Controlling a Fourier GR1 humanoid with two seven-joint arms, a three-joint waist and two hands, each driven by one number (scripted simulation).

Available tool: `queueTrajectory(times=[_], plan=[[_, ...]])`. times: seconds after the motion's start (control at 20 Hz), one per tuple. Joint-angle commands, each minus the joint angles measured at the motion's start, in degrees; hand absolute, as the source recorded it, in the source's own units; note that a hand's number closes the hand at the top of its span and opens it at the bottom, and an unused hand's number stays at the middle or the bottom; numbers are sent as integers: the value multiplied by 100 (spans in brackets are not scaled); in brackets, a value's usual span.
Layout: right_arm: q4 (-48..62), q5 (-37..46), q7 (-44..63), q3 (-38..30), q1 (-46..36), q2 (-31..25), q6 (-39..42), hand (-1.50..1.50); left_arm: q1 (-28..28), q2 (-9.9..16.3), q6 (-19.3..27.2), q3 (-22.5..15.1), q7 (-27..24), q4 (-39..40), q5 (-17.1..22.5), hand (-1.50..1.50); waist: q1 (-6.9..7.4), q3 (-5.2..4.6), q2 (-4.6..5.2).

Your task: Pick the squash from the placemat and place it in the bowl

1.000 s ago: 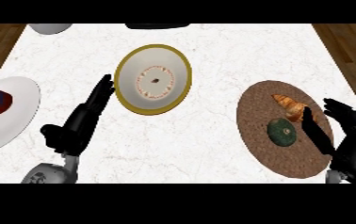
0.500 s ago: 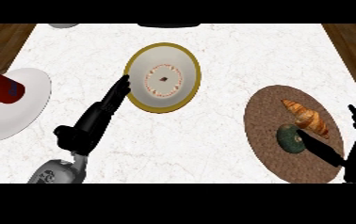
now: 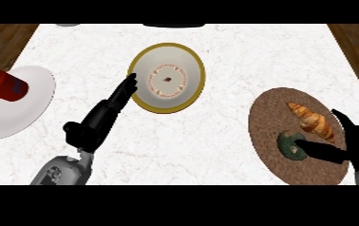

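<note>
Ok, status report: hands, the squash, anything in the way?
Left hand open beside gold-rimmed white bowl. Right hand open, a finger at dark green round squash on brown round placemat. Orange croissant crowds it.

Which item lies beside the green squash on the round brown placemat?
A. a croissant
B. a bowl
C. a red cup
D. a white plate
A: a golden-brown croissant lies just above and right of the dark green squash on the brown placemat, while the bowl stands apart on the white counter.
</note>
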Motion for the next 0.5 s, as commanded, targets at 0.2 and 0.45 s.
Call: queueTrajectory(times=[0.2,0.45], plan=[[-596,-1499,2395,-165,-1113,-278,1813,-150,-13,-201,75,-9,177,-109,-31,0,-48,36,-15],[-369,-1473,2871,101,-1446,-175,1664,-150,262,-198,61,-57,-175,25,-287,0,-37,37,-12]])
